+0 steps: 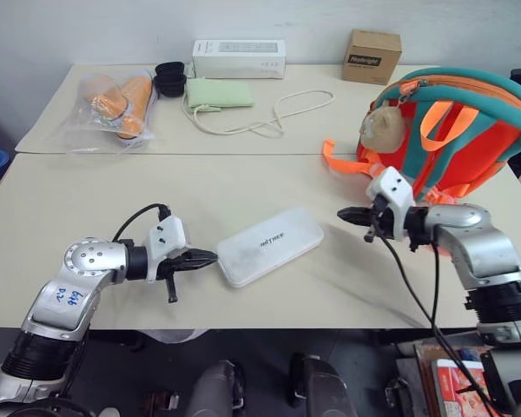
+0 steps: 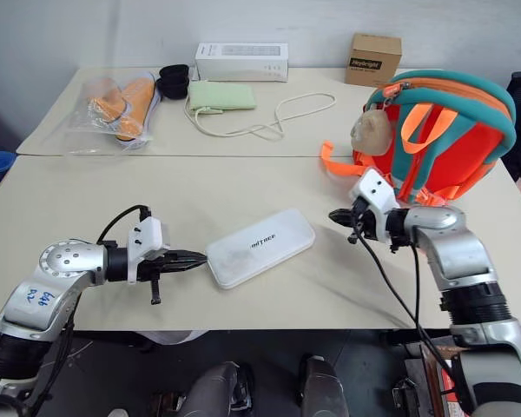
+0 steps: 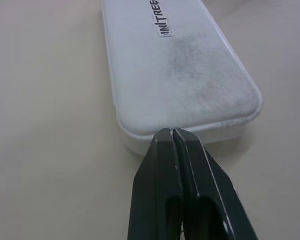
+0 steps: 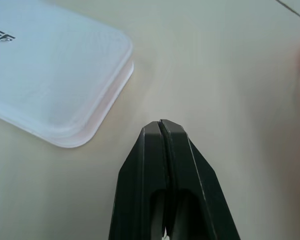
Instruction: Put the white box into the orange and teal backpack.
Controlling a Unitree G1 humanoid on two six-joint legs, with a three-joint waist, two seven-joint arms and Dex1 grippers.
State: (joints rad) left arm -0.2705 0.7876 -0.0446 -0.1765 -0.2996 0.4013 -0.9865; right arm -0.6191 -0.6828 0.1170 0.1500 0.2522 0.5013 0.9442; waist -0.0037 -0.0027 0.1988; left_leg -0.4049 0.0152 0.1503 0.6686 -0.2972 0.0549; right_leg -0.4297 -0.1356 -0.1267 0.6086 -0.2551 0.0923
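Both grippers pinched shut at either end of the white box, nothing held.

The white box [image 1: 270, 245] lies flat and slantwise on the near table [image 1: 87, 217], lettering up. The left gripper [image 1: 210, 257] has its fingers pressed together, tips right at the box's near-left end; whether they touch it I cannot tell. The right gripper [image 1: 343, 214] is likewise closed tight, empty, just off the box's far-right corner with bare table between. The backpack [image 1: 456, 130] stands well to the right of the box, behind the right gripper, beige charm [image 1: 384, 127] hanging on its front. Far beyond the box lie a white carton [image 1: 239, 58], brown box [image 1: 372, 56], green pouch [image 1: 219, 93] and a plastic bag [image 1: 115, 106].
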